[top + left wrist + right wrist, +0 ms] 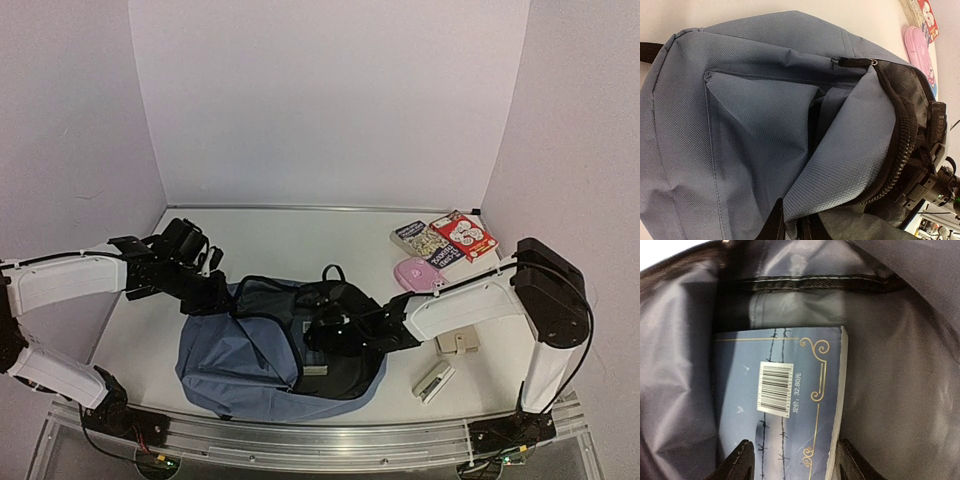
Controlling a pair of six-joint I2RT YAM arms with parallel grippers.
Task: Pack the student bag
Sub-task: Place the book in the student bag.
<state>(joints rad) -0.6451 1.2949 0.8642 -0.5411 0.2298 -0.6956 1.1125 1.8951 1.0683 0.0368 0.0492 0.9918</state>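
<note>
The student bag [235, 365], dusty-blue with a dark lining, lies at the front middle of the table with its main compartment gaping. My left gripper [214, 294] is shut on the blue flap [850, 150] at the bag's left rim and holds it up; the cloth is pinched between the dark fingers [771, 226]. My right gripper [325, 335] reaches into the opening from the right. Inside, a blue book [790, 390] with a barcode sticker lies against the grey lining [900, 390]. The right gripper [794, 460] stands open: one fingertip over the cover, the other beside the page edge.
A pink pencil case [418, 274] lies right of the bag, with two books [425, 243] [463, 235] behind it. A white stapler [434, 382] and a beige wallet [458, 343] sit near the right arm's base. White walls close in three sides.
</note>
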